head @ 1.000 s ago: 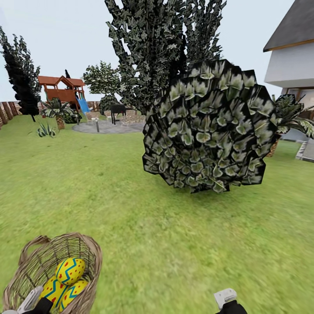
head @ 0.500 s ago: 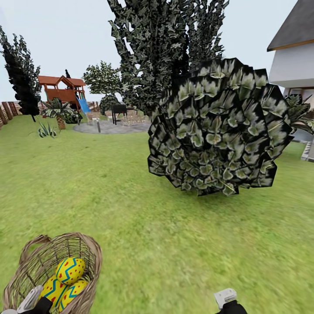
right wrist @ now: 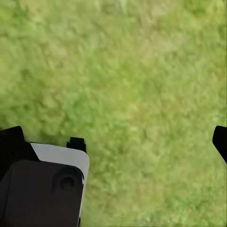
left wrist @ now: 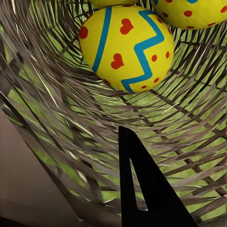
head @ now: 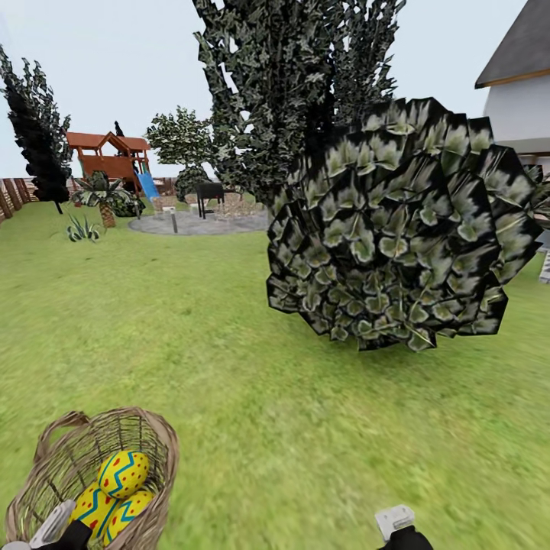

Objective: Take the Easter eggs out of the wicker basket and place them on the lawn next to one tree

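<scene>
The wicker basket (head: pixel 149 443) hangs at the lower left of the head view, with my left gripper (head: pixel 55 532) shut on its rim. Three yellow Easter eggs with blue zigzags and red dots lie inside it: one on top (head: pixel 124 473) and two below (head: pixel 92 506) (head: pixel 130 513). The left wrist view looks into the weave, with one black finger (left wrist: pixel 142 189) inside and an egg (left wrist: pixel 126 45) close by. My right gripper (right wrist: pixel 116 137) is open over bare lawn (head: pixel 252 428). A tall dark tree (head: pixel 283 92) rises ahead; its trunk is hidden behind a bush.
A big round bush (head: pixel 397 229) stands ahead to the right. Behind it are a grey round patio (head: pixel 191 223), a red playhouse with a slide (head: pixel 111 156), a short palm (head: pixel 103 197) and a house (head: pixel 519 84). Another dark tree (head: pixel 34 130) stands far left by a fence.
The whole view has shifted: the bush looms larger and further right, so the camera has moved. The basket, eggs and both grippers keep their places in the view.
</scene>
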Tool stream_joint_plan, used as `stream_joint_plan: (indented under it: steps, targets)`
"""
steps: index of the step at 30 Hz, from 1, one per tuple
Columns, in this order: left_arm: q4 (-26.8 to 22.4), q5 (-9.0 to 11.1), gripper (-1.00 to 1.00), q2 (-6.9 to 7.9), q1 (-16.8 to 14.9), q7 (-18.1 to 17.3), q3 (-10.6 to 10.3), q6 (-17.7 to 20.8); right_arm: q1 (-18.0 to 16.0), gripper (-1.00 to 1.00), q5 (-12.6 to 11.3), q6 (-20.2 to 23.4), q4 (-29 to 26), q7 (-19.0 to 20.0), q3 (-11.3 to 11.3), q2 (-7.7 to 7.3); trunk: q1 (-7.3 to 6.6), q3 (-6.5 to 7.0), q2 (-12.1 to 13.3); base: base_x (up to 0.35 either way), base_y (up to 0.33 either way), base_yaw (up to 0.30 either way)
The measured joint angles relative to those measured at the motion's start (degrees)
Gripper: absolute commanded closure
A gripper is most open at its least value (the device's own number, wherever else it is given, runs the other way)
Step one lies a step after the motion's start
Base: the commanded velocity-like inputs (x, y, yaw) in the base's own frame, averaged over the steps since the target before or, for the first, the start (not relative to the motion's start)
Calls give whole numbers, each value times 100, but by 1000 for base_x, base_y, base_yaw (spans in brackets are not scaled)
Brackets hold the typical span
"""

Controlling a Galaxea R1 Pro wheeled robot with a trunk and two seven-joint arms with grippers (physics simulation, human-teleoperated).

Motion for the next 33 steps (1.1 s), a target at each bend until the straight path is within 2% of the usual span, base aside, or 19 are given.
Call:
stream_joint_plan:
  steps: [33]
  targets:
    - [6, -6, 100, -3, 0, 0, -2, -12, 0, -100, 1, 0, 0, 10, -13, -5, 0, 0, 0, 293, 198, 0]
